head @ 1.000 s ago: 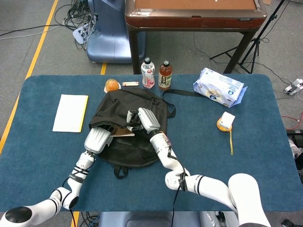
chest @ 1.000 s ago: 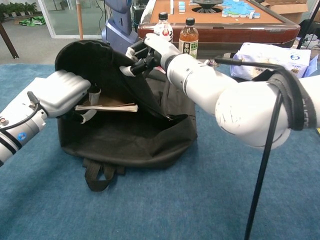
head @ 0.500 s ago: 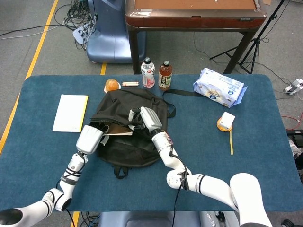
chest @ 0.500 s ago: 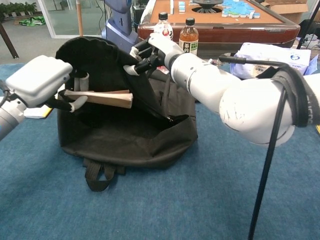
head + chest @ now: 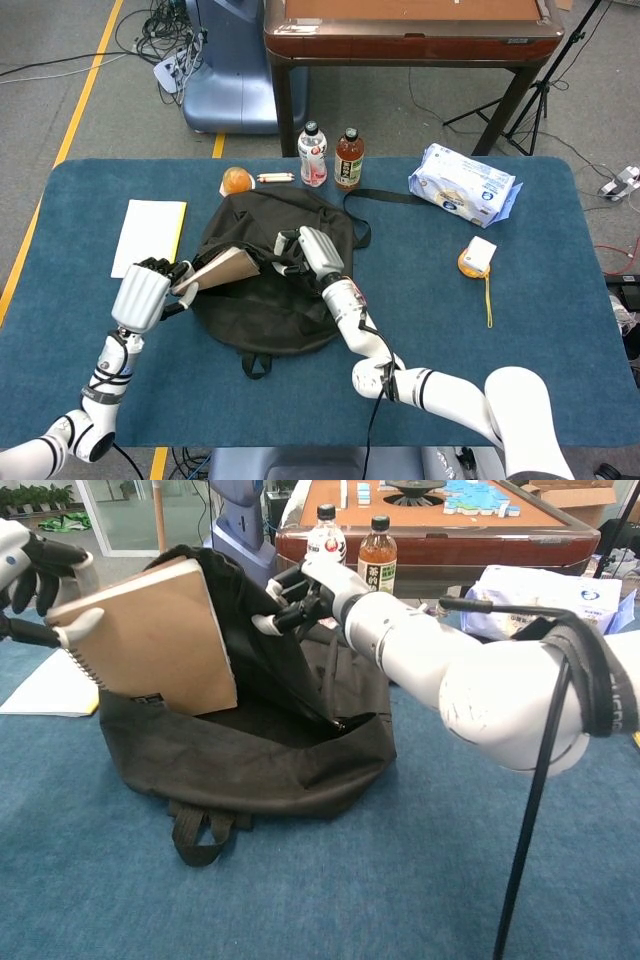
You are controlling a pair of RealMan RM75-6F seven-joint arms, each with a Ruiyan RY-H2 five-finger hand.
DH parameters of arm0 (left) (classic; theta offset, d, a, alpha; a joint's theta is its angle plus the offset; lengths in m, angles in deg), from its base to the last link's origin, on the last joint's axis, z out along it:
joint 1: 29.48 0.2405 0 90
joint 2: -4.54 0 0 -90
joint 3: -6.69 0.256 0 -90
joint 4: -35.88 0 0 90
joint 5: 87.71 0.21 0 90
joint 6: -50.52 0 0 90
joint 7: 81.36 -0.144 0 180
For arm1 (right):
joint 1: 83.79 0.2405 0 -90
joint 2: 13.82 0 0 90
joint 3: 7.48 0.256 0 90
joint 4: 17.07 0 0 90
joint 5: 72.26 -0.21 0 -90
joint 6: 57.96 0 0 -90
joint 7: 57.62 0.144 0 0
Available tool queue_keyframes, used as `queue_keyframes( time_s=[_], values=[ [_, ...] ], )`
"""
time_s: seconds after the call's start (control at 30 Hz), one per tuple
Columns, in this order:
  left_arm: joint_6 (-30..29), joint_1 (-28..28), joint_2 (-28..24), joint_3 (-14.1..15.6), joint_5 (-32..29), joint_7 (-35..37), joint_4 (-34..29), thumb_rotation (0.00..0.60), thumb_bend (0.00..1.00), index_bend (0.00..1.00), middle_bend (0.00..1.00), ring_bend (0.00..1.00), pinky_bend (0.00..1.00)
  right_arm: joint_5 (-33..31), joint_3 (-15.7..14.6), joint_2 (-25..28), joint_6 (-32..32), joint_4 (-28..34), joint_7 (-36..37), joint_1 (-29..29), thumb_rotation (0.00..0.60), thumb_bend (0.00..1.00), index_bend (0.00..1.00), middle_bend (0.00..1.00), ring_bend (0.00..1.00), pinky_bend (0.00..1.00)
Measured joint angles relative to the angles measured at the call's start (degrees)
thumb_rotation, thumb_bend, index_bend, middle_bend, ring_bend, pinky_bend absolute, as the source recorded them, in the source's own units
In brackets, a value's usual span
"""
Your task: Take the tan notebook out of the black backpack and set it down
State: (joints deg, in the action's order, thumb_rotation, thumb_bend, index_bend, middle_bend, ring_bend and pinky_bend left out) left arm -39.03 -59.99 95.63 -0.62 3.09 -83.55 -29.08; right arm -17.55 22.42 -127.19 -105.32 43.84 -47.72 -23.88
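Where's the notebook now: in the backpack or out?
Mostly out: left hand holds the notebook tilted, its lower corner at the backpack mouth.

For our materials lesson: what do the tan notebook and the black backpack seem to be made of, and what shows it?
Tan notebook: probably matte kraft card cover; flat, stiff, unglossy, with a wire spiral along one edge. Black backpack: likely woven synthetic fabric; it sags, folds softly and looks dull.

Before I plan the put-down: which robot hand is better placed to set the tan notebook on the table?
Left. The left robot hand already grips the tan notebook, lifted out of the black backpack. The right robot hand is busy holding the backpack's opening.
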Motion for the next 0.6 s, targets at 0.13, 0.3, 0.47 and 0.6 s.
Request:
queue_keyframes(
  time_s=[0.13, 0.3, 0.47, 0.6],
  values=[
    [-1.32, 0.44, -2.71, -0.76, 0.62, 1.14, -3.18, 0.600, 0.44, 0.75, 0.78, 0.69, 0.72, 0.11, -0.09, -0.09, 0.19, -0.24, 0.23, 0.03, 0.600, 0.49, 0.86, 0.55, 0.44, 0.52],
    [-2.97, 1.04, -5.80, -2.08, 0.96, 2.57, -7.54, 0.600, 0.44, 0.75, 0.78, 0.70, 0.72, 0.35, -0.43, 0.15, 0.53, -0.14, 0.47, -0.20, 0.600, 0.49, 0.86, 0.55, 0.44, 0.52],
    [-4.30, 1.53, -9.09, -4.50, 0.44, 5.42, -11.50, 0.600, 0.44, 0.75, 0.78, 0.70, 0.72, 0.52, -0.81, 0.31, 0.81, -0.15, 0.65, -0.46, 0.600, 0.48, 0.86, 0.55, 0.44, 0.52],
    [-5.29, 1.46, -10.35, -6.56, 0.02, 6.43, -12.46, 0.600, 0.44, 0.75, 0.78, 0.70, 0.72, 0.93, -1.54, 0.30, 0.93, -0.07, 0.32, -0.60, 0.600, 0.48, 0.86, 0.55, 0.44, 0.52]
  ],
)
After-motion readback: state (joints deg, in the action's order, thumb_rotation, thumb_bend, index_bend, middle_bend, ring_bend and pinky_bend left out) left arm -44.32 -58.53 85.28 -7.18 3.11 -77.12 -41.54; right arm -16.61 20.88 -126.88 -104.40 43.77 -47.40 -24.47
